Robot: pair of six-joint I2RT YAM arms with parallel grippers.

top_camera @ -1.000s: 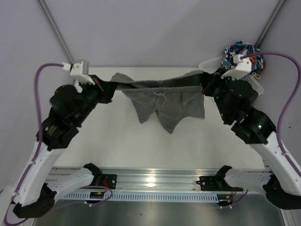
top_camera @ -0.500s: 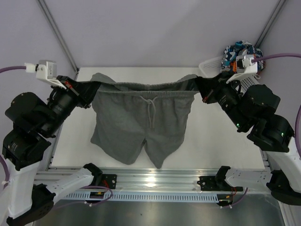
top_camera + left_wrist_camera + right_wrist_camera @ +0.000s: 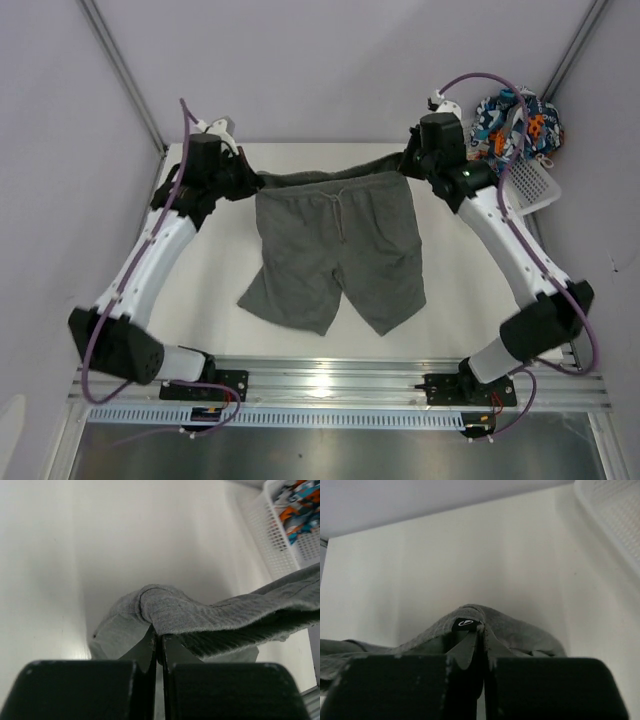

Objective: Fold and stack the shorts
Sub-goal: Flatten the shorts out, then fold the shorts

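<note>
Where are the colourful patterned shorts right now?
From above, the patterned shorts sit bunched in the white mesh basket at the far right corner of the table.

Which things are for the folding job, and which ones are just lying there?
For the job:
- grey shorts, waistband pinched by the left pincer and right pincer
- patterned shorts, bunched in the white mesh basket

Just lying about:
- white mesh basket
- table
</note>
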